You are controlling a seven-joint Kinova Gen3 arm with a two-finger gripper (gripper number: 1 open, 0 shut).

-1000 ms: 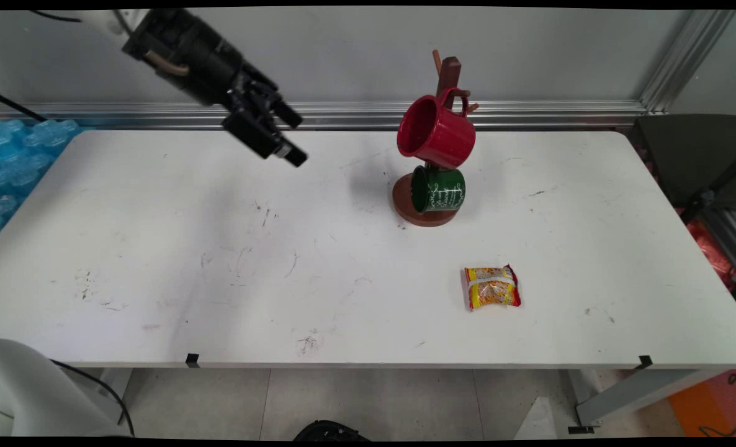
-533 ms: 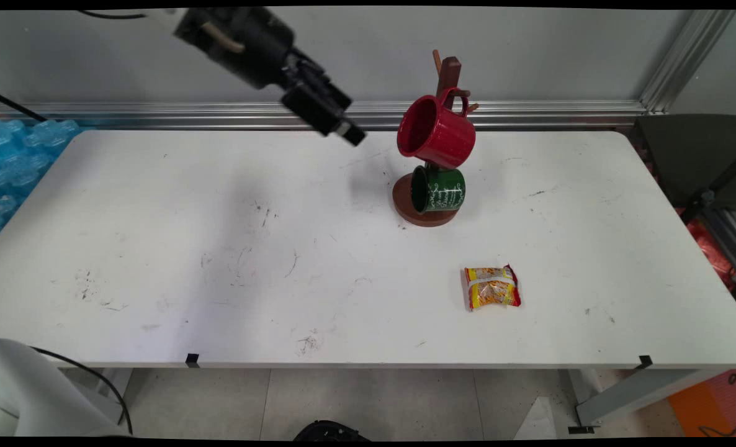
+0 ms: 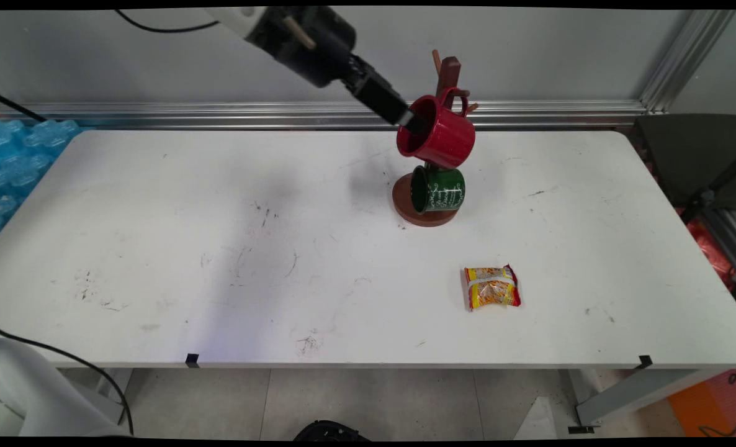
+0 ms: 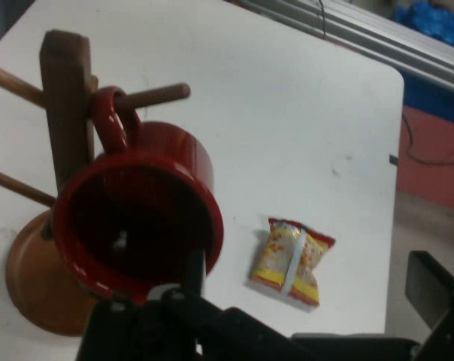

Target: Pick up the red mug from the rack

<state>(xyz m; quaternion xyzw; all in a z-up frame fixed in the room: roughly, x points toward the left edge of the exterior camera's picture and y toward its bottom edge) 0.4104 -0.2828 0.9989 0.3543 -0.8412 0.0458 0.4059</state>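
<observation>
Your gripper (image 3: 412,120) sits at the open mouth of the red mug (image 3: 437,131), which hangs by its handle on a peg of the wooden mug tree (image 3: 448,73) near the counter's (image 3: 157,248) far edge. In the hand view the jaws stand apart: one finger (image 4: 193,274) rises at the lower rim of the red mug, with its tip just inside the mouth, and the other finger (image 4: 430,286) shows well off at the picture's right edge. You cannot tell whether the first finger touches the rim. Below the red mug, a green mug (image 3: 439,189) hangs on a lower peg, just above the tree's round base (image 3: 405,208). A yellow and red snack packet (image 3: 492,287) lies flat on the counter, nearer the front edge and well apart from the tree.
</observation>
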